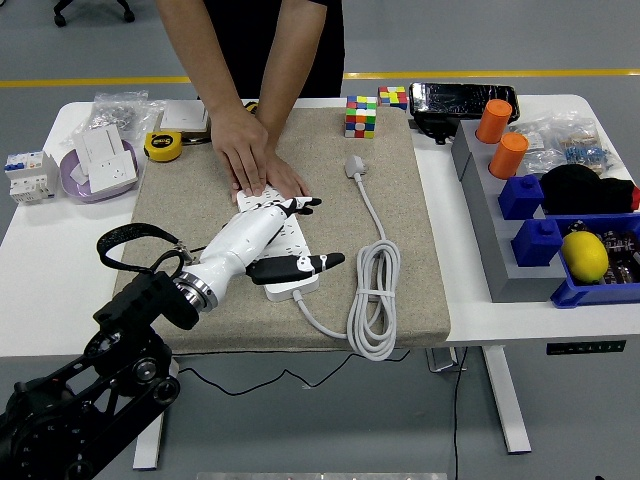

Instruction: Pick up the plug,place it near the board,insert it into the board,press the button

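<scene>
The white power strip (pixel 296 284) lies on the beige mat (pixel 420 250). A person across the table presses both hands (pixel 256 164) flat on its far end. My left hand (pixel 318 232) lies over the strip, holding nothing, its fingers stretched out to the right and the thumb spread apart below them. The grey plug (pixel 356 166) rests on the mat to the right of the person's hands, well clear of my hand. Its white cable runs down into a coil (pixel 375 300) near the mat's front edge and back into the strip. My right hand does not show.
Two Rubik's cubes (pixel 362 115) stand at the mat's far edge. A yellow tape measure (pixel 163 146) and a purple bowl (pixel 92 170) are at the left. Orange cups (pixel 495 120), blue bins (pixel 540 240) and a lemon (pixel 586 255) fill the right side.
</scene>
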